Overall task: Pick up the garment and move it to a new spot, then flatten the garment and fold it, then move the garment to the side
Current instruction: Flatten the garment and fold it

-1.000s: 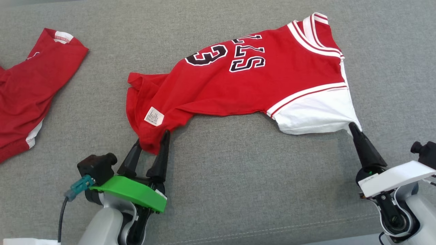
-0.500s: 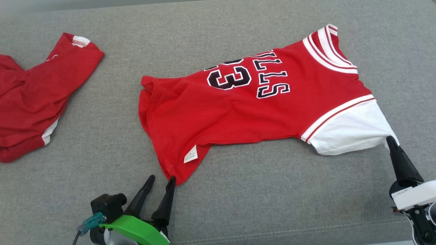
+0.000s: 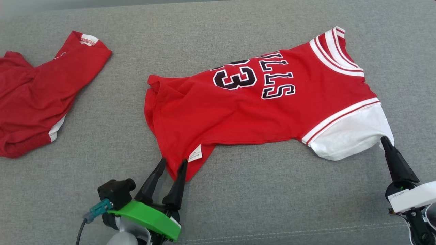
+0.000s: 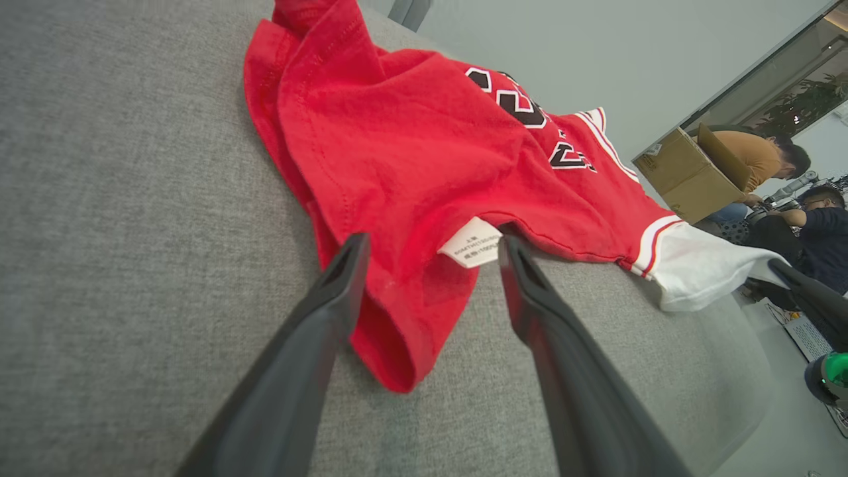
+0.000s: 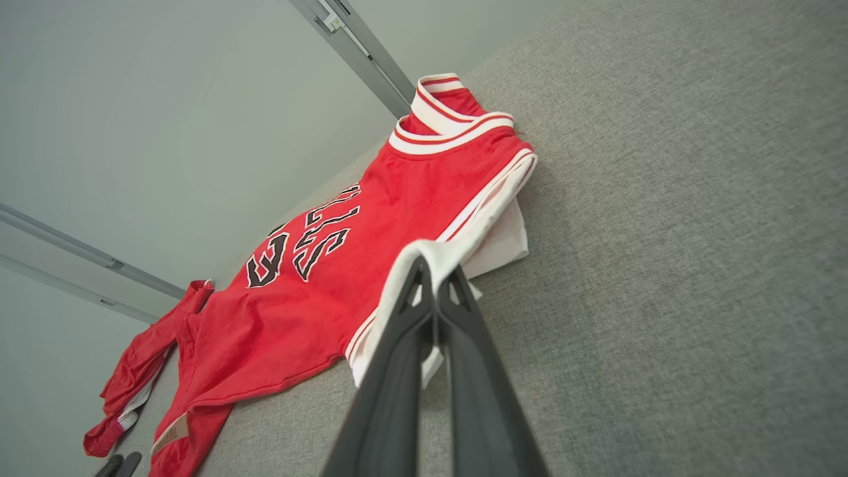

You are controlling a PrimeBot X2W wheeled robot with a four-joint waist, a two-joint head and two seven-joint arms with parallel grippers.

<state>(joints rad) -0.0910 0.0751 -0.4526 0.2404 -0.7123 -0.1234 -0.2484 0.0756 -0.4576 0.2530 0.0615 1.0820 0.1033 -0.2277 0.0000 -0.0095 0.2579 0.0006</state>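
1. Garments: two. One red jersey [image 3: 259,112], printed "23" with black-and-white lettering, lies spread across the middle of the bench [image 3: 238,204], which is covered in grey fabric. A second red garment [image 3: 37,102] lies crumpled at the bench's left side, well apart from the jersey.
2. Tools: two, one per arm, both low at the near side of the bench with fingers pointing away from the robot.
3. Left tool [image 3: 173,161]: fingers apart. The near hem corner of the jersey lies between them, unclamped. A white care label [image 4: 472,244] sits just beside one fingertip.
4. Right tool [image 3: 385,139]: fingers together, clamped on the edge of the jersey's white sleeve [image 3: 351,136].
5. Containers: one cardboard box [image 4: 689,175], flaps open, stands beyond the bench in the left wrist view. Its contents cannot be made out. Two persons [image 4: 762,156] are near it.
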